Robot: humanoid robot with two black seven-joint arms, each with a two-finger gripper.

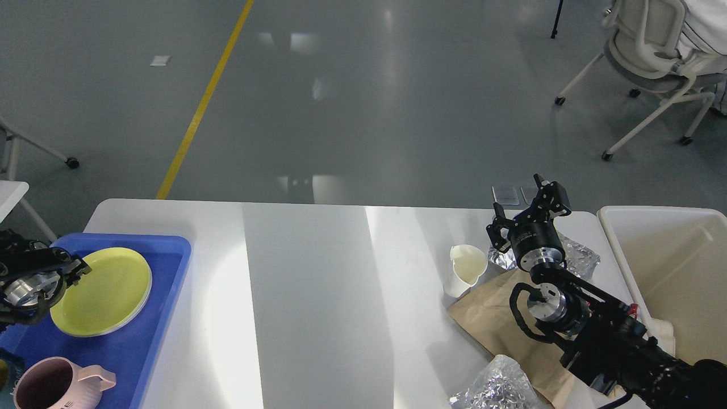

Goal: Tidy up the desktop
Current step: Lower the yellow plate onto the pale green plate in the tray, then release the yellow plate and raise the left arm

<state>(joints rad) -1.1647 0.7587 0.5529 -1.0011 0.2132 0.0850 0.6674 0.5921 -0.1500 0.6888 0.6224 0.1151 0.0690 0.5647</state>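
The white desktop (318, 295) fills the lower view. At its left a blue tray (164, 267) holds a yellow plate (105, 295) lying flat on a paler plate. My left gripper (76, 268) is at the yellow plate's left rim; its fingers are dark and I cannot tell whether they still pinch the rim. My right gripper (525, 207) is open and empty, held above crumpled foil (579, 258) at the right. A dented white paper cup (467, 271) stands just left of that arm.
A pink mug (51, 386) sits at the tray's front. A brown paper bag (494, 329) lies under my right arm, with a foil ball (494, 389) at the front edge. An off-white tub (670, 267) stands at the right. A chair (653, 51) is far behind.
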